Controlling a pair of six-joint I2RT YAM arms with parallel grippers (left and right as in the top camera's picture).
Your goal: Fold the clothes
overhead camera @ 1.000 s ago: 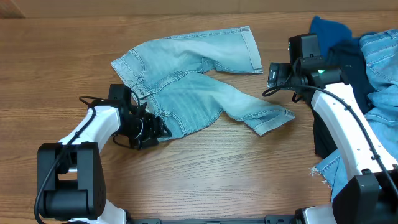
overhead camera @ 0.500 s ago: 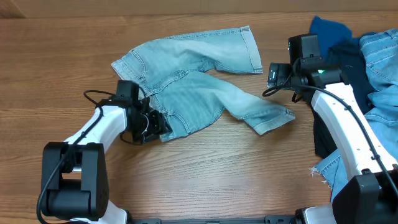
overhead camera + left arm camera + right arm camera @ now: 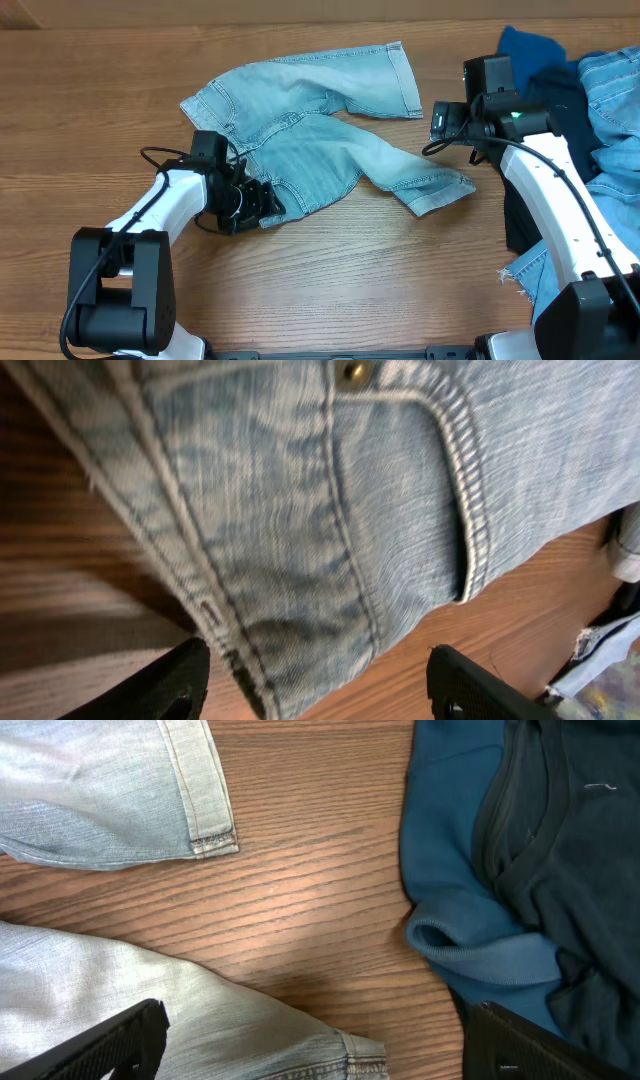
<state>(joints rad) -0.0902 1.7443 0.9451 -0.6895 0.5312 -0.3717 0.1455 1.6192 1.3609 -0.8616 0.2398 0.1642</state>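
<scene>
The pale light-wash blue jeans [image 3: 310, 130] lie spread on the wooden table, waistband to the left, one leg reaching up right, the other down right to a hem [image 3: 440, 192]. My left gripper [image 3: 262, 203] is open at the waistband's lower corner; the denim edge with a stitched pocket [image 3: 300, 530] lies between its fingers [image 3: 320, 680]. My right gripper [image 3: 437, 122] is open and empty, hovering above the table between the two leg hems; its wrist view shows both legs [image 3: 110, 790] and its fingers [image 3: 315, 1045].
A pile of other clothes sits at the right edge: royal blue [image 3: 530, 50], dark navy [image 3: 560, 110] and light denim [image 3: 610, 90]. The royal blue garment [image 3: 480, 870] lies close to my right gripper. Bare wooden table [image 3: 350, 280] lies in front.
My left gripper has moved right and slightly up along the table, sliding onto the waistband corner of the jeans. The right arm has not moved.
</scene>
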